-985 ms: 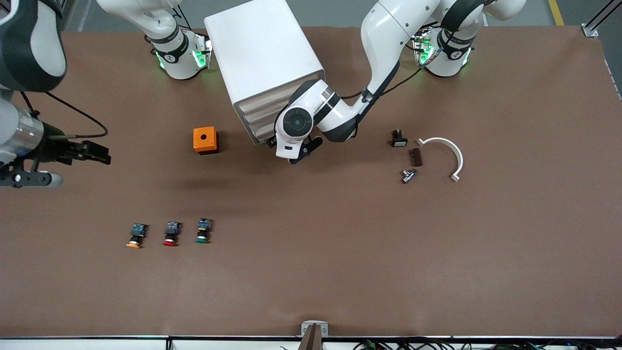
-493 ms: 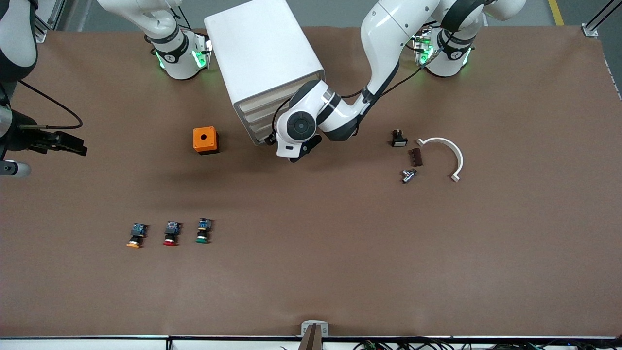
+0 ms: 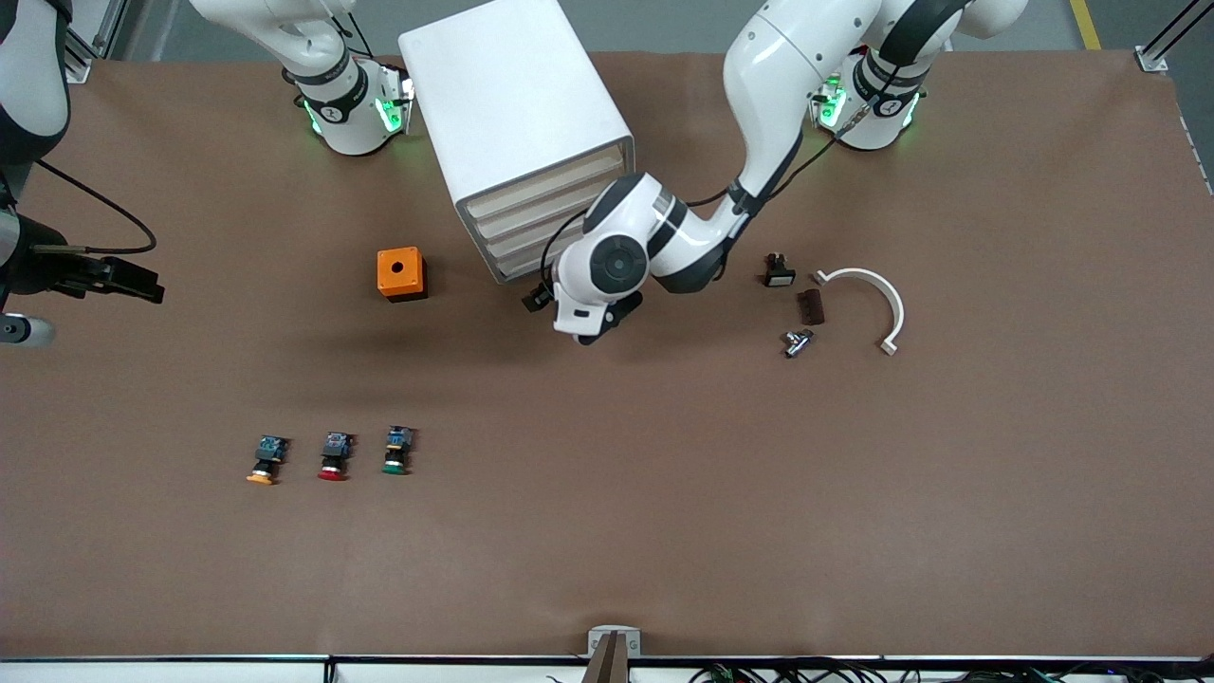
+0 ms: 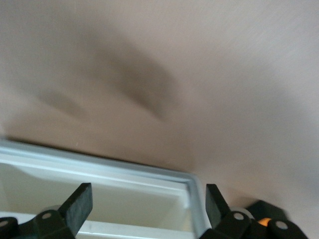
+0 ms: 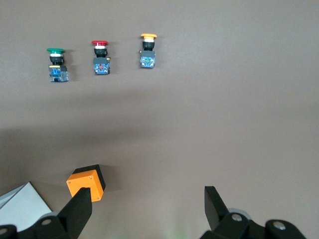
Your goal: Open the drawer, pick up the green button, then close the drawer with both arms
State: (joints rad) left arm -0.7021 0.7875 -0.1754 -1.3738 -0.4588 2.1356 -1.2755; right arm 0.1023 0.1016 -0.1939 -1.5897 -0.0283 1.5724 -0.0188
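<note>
1. Right gripper (image 3: pixel 142 282) hangs over the right arm's end of the table, well apart from everything; the arm waits. Its wrist view shows the fingers (image 5: pixel 79 211) spread wide, holding nothing.
2. Three buttons lie in a row near the front camera: yellow-capped button (image 3: pixel 265 459), red-capped button (image 3: pixel 333 456), then the green button (image 3: pixel 396 451), nearest the table's middle. None is touched.
3. Orange box (image 3: pixel 401 273) sits between the button row and the drawer cabinet (image 3: pixel 517 128).
4. Left gripper (image 3: pixel 542 296) is low, just in front of the cabinet's lowest drawer. Its wrist view shows the fingers (image 4: pixel 79 204) wide apart, gripping nothing, with the closed drawer (image 4: pixel 187 183) front beyond them.
5. Risk, judged: a skewed pull could slip off or drag the whole cabinet.
6. Small parts (image 3: pixel 797 304) and a white curved piece (image 3: pixel 877 296) lie toward the left arm's end.
7. Views: no view shows the drawer's inside; only the right wrist view shows the right gripper's spread.
</note>
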